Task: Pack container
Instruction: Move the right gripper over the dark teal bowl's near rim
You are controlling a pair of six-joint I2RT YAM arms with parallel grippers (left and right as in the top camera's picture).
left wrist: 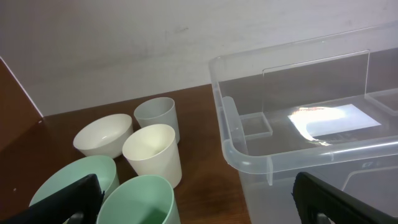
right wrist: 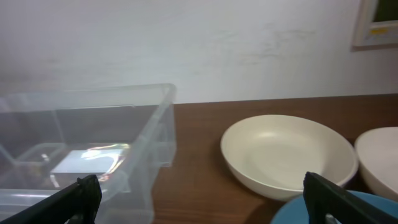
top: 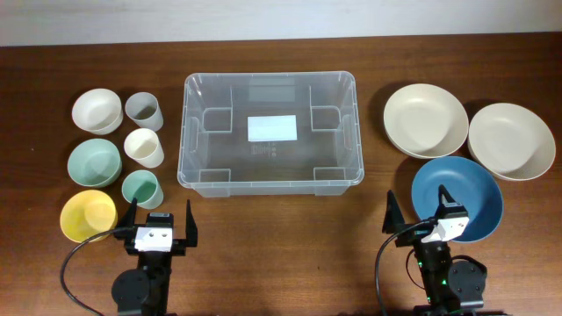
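Observation:
The clear plastic container (top: 270,183) stands empty at the table's centre, a white label on its bottom. My left gripper (top: 161,213) hovers open at the front left, just in front of the mint cup (top: 141,188). In the left wrist view the gripper (left wrist: 198,186) holds nothing, with the mint cup (left wrist: 140,202) and the container's corner (left wrist: 249,158) ahead of it. My right gripper (top: 418,204) is open at the front right, over the near-left edge of the blue bowl (top: 470,197). Its fingers (right wrist: 84,196) frame bare table between the container (right wrist: 152,121) and a cream bowl (right wrist: 286,152).
Left of the container stand a white bowl (top: 97,111), grey cup (top: 143,110), cream cup (top: 144,147), mint bowl (top: 94,162) and yellow bowl (top: 88,215). On the right lie two cream bowls (top: 425,120) (top: 511,140). A wall runs behind the table.

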